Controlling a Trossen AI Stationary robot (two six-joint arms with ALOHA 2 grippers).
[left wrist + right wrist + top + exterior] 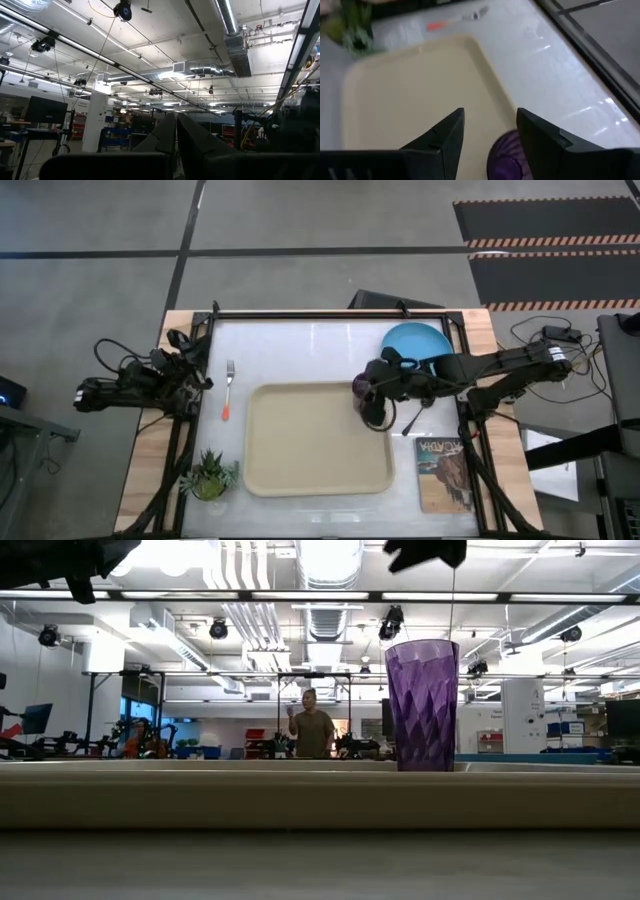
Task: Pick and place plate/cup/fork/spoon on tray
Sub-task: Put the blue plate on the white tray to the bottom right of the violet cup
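Note:
The purple cup [422, 705] stands upright on its base on the cream tray [300, 440], near the tray's far right corner. My right gripper [490, 112] is open and hovers above the cup [507, 155], clear of its rim; it also shows in the low view [425, 552]. The light-blue plate [415, 345] lies on the table at the far right, beyond the tray. The orange-handled fork [229, 390] lies on the table left of the tray. The spoon lies on the table right of the tray. My left gripper [195, 375] waits shut at the table's left edge.
A printed book [443, 472] lies right of the tray at the near right. A small potted plant [210, 477] stands at the near left corner. A person stands far off in the room behind the table [312, 725].

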